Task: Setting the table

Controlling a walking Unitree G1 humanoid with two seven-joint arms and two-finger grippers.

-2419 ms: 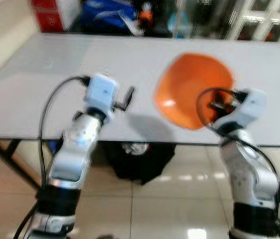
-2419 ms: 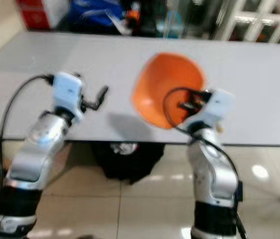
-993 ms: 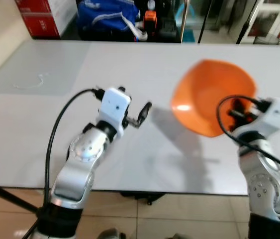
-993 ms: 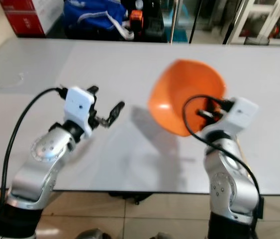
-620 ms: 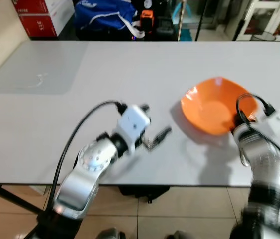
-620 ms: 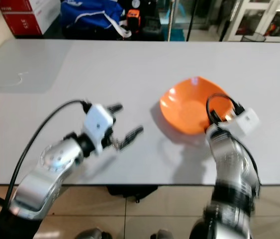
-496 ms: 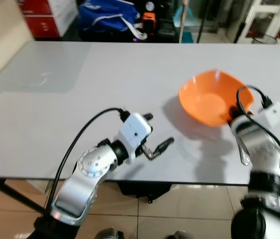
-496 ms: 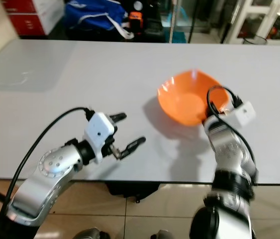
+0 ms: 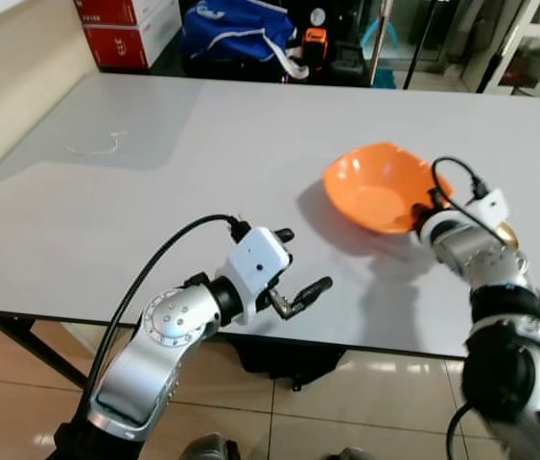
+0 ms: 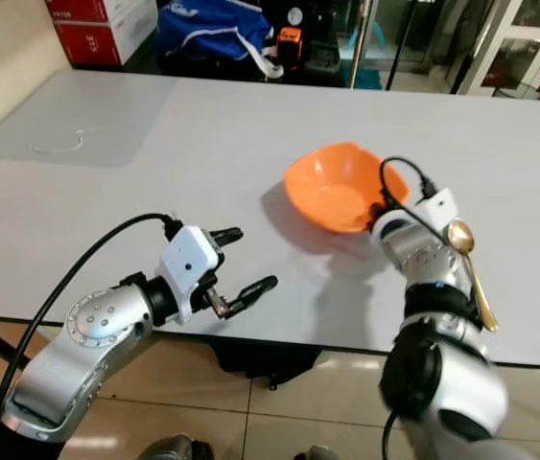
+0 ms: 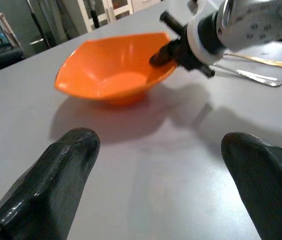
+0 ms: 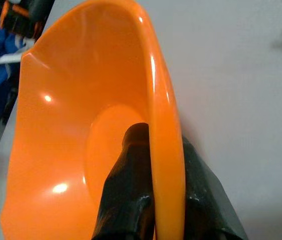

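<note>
An orange bowl (image 9: 375,190) hangs tilted just above the grey table (image 9: 154,172), right of centre. My right gripper (image 12: 161,167) is shut on the bowl's near right rim, with one black finger (image 12: 130,170) inside and the other outside. From the head, the right gripper (image 10: 383,207) is at the bowl's edge. My left gripper (image 9: 298,262) hovers open and empty just above the table near its front edge, left of the bowl. The left wrist view looks between the open left gripper's (image 11: 156,165) fingers at the orange bowl (image 11: 113,67). A gold spoon (image 10: 468,261) lies right of the bowl.
A silver utensil (image 11: 251,76) lies beside the gold spoon (image 11: 261,60). A thin white cord (image 9: 92,149) rests on the far left of the table. Behind the table are a blue bag (image 9: 236,24) and red boxes (image 9: 121,21). Tiled floor lies below the front edge.
The bowl was held tilted in the air a second ago and is now lower, just above the table, still tilted and gripped. The camera has shifted. My left gripper has sunk towards the table's front edge.
</note>
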